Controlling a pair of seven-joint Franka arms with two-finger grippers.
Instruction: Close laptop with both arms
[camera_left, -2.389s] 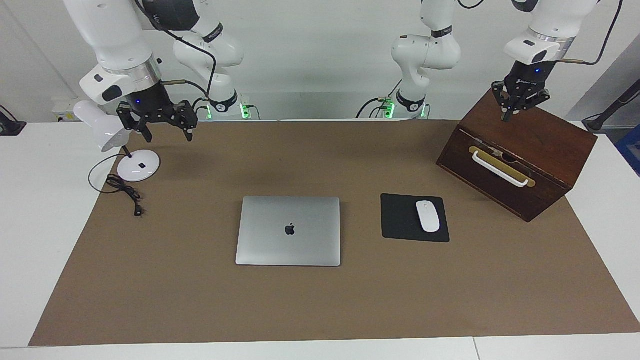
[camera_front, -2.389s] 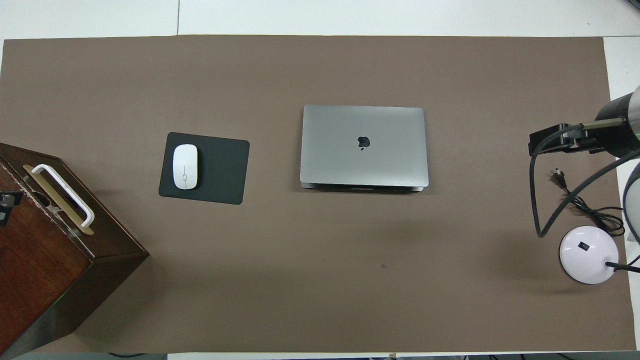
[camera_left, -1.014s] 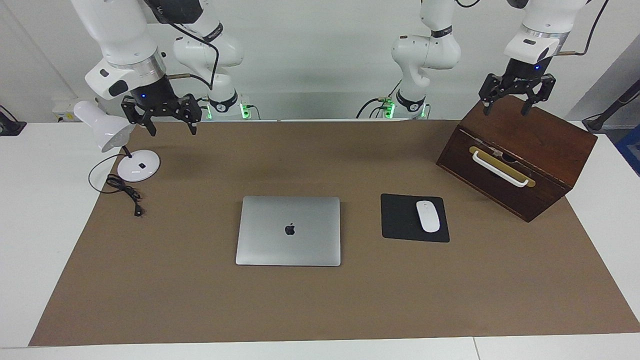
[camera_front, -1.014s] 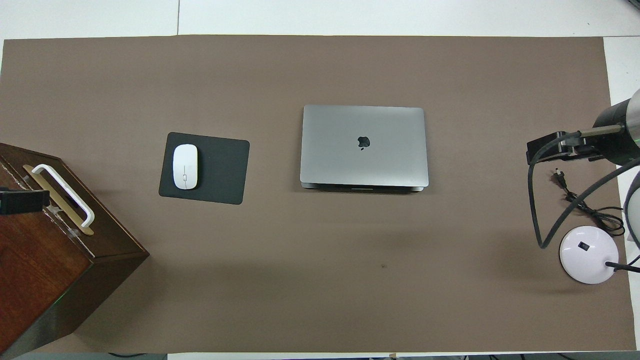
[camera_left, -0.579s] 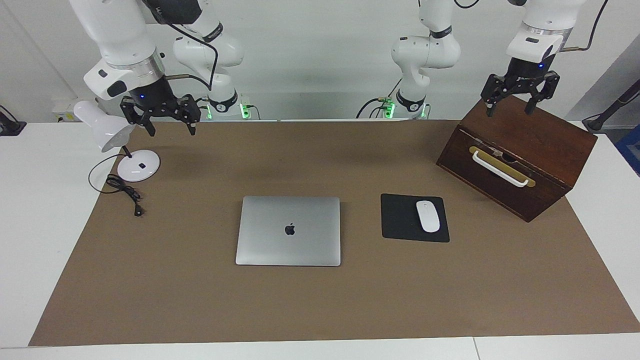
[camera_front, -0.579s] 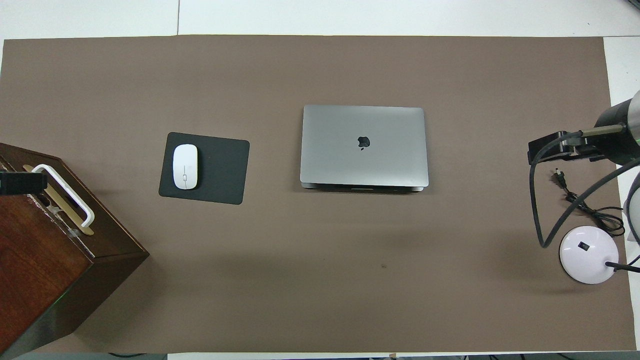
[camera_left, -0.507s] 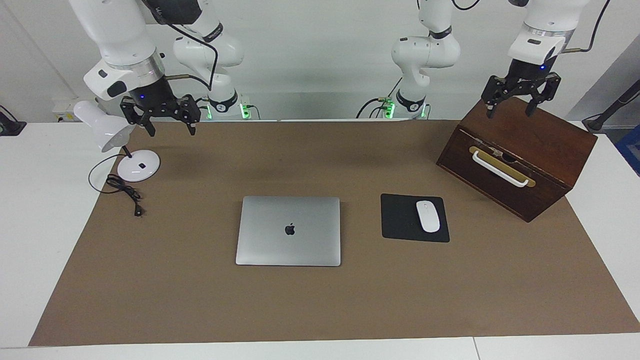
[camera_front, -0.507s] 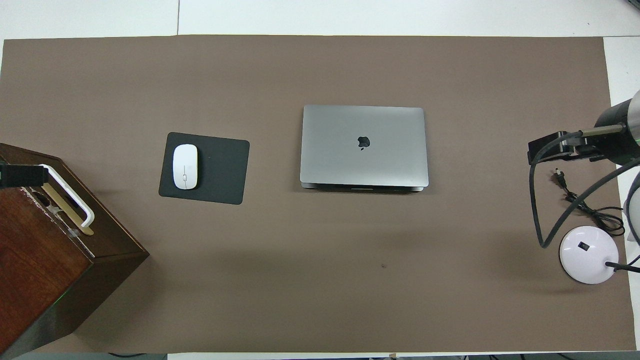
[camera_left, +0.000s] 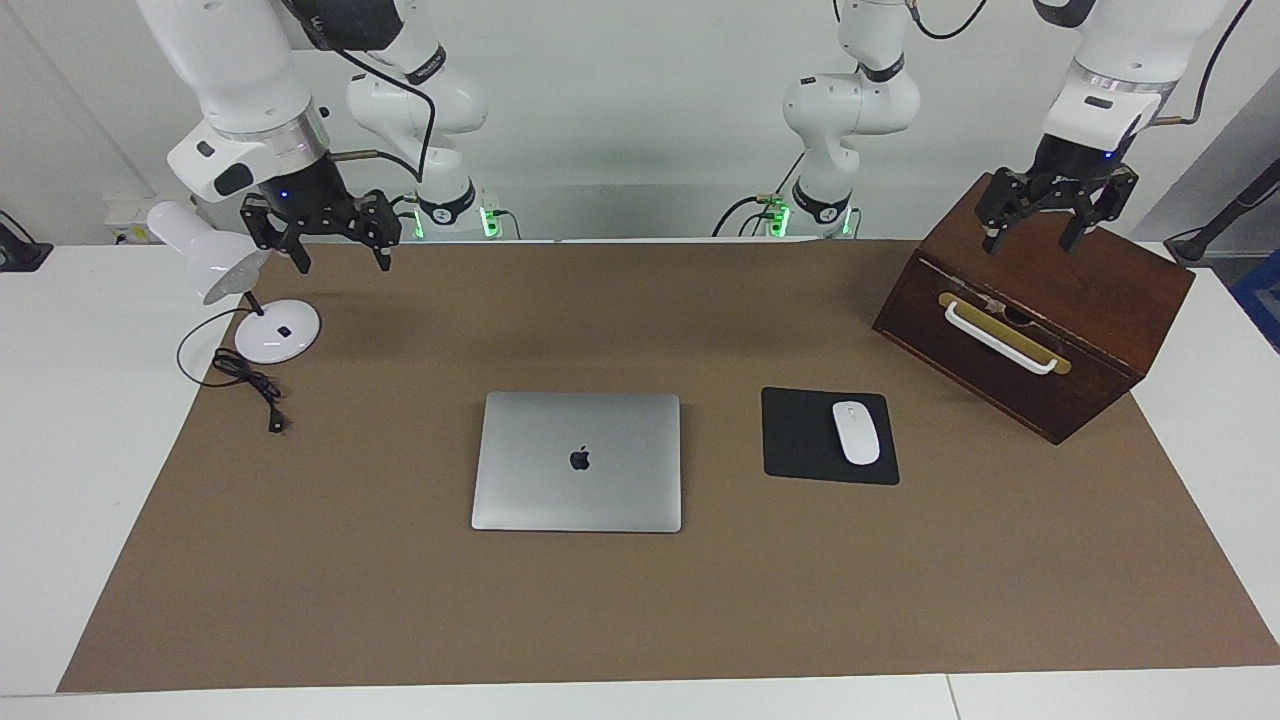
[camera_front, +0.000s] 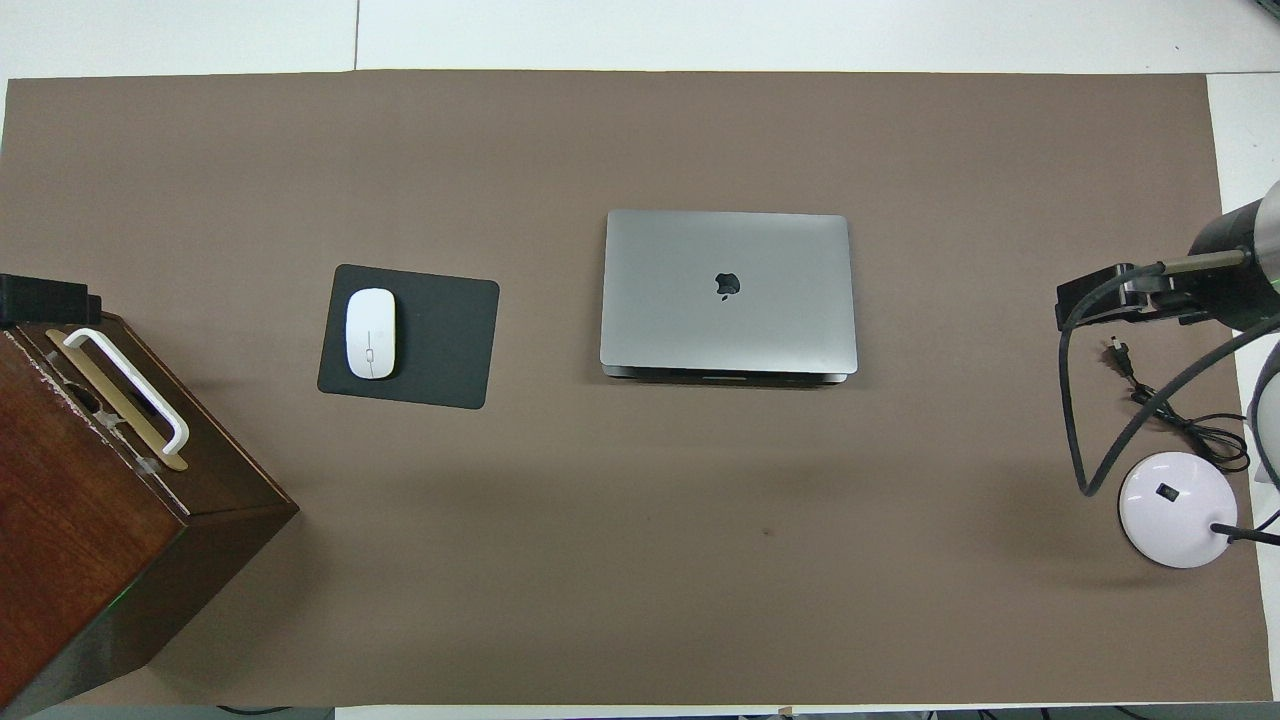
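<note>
The silver-grey laptop (camera_left: 577, 461) lies shut, logo up, mid-mat beside the black mouse pad (camera_left: 828, 436). Both grippers hang well apart from it, fingers spread and empty: the left gripper (camera_left: 1052, 234) over the wooden box (camera_left: 1040, 300), having drifted outward; the right gripper (camera_left: 338, 259) unchanged beside the desk lamp (camera_left: 235, 290).

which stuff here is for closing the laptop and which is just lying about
For the job:
laptop, lid already down
left gripper, open over the wooden box
right gripper, open near the lamp

Lying about:
wooden box
lamp
mouse
mouse pad
</note>
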